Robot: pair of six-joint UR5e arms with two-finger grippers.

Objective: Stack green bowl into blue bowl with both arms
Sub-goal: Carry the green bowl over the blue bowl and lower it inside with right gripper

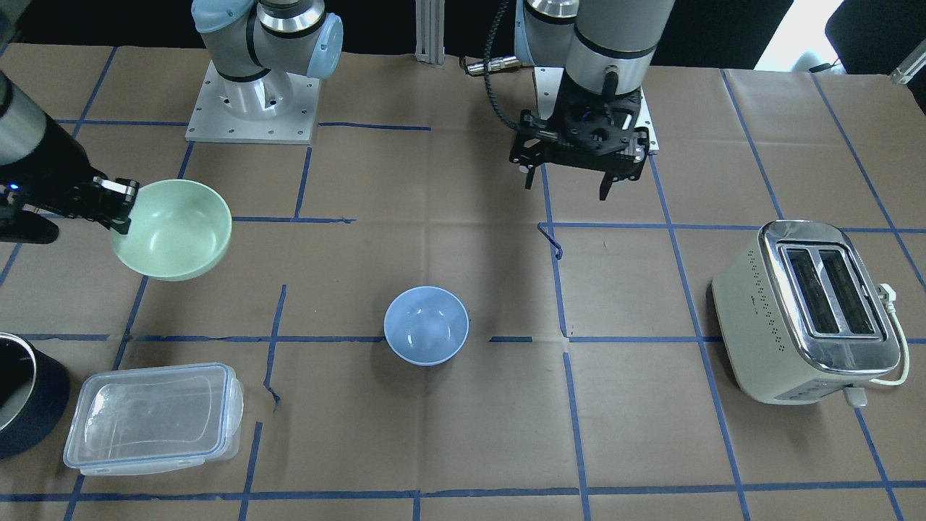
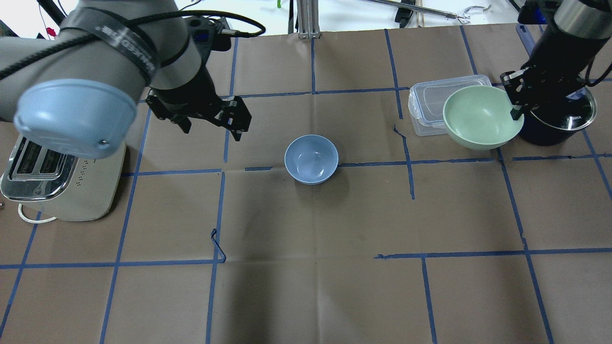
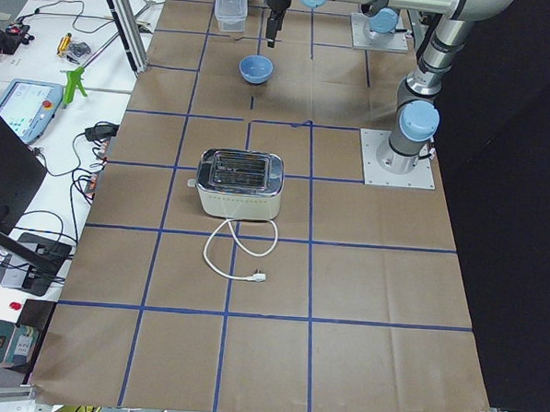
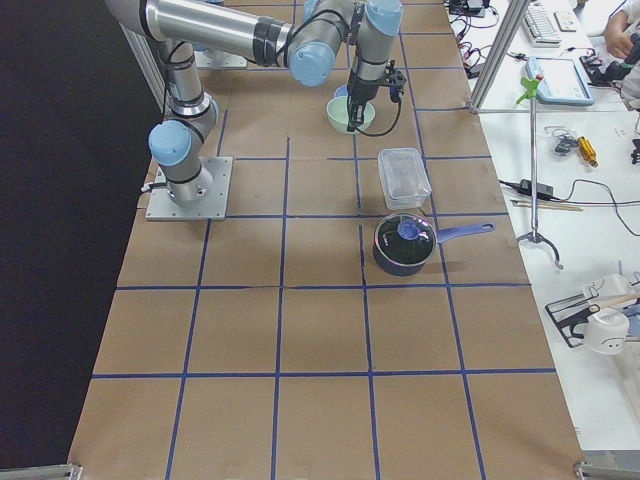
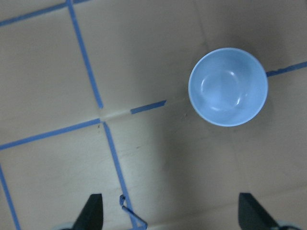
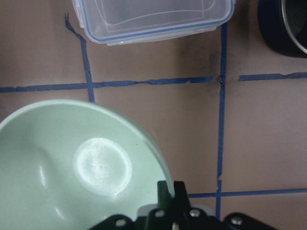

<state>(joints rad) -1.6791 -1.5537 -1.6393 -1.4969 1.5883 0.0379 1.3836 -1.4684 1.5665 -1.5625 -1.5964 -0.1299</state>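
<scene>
The pale green bowl [image 1: 173,230] hangs tilted above the table at the robot's right side. My right gripper [image 1: 119,208] is shut on its rim. The bowl also shows in the overhead view [image 2: 480,117] and takes up the lower left of the right wrist view [image 6: 81,167], with the right gripper [image 6: 168,191] pinching its edge. The blue bowl [image 1: 425,324] stands upright and empty on the table's middle [image 2: 311,158]. My left gripper [image 1: 566,189] hovers open and empty, back from the blue bowl on the robot's left. The left wrist view shows the blue bowl [image 5: 228,86] ahead of the spread fingertips [image 5: 93,213].
A clear lidded container [image 1: 152,416] and a dark pot [image 1: 22,391] sit beyond the green bowl at the robot's right. A cream toaster [image 1: 810,311] with a loose cord stands at the robot's left. Brown paper with blue tape lines covers the table [image 2: 306,267].
</scene>
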